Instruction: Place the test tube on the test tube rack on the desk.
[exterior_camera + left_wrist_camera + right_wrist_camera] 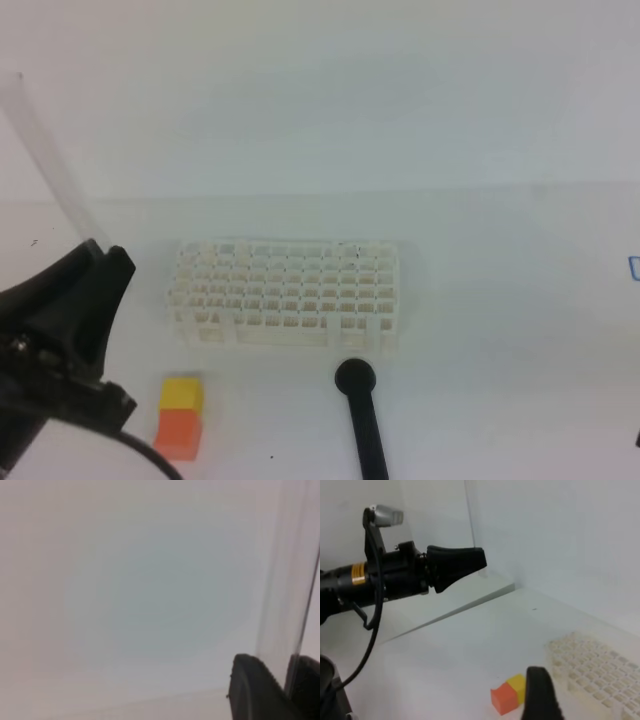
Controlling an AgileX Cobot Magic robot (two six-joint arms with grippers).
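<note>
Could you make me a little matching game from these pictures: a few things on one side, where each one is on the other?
Things:
1. thin clear glass test tube
2. white plastic lattice test tube rack
3. small yellow-and-orange block
4. black rod with a round knob end

Places:
A. on the desk, left of the rod
B. held up in the left hand
C. middle of the white desk
D. just in front of the rack's right part

Pairs: 1-B, 2-C, 3-A, 4-D
</note>
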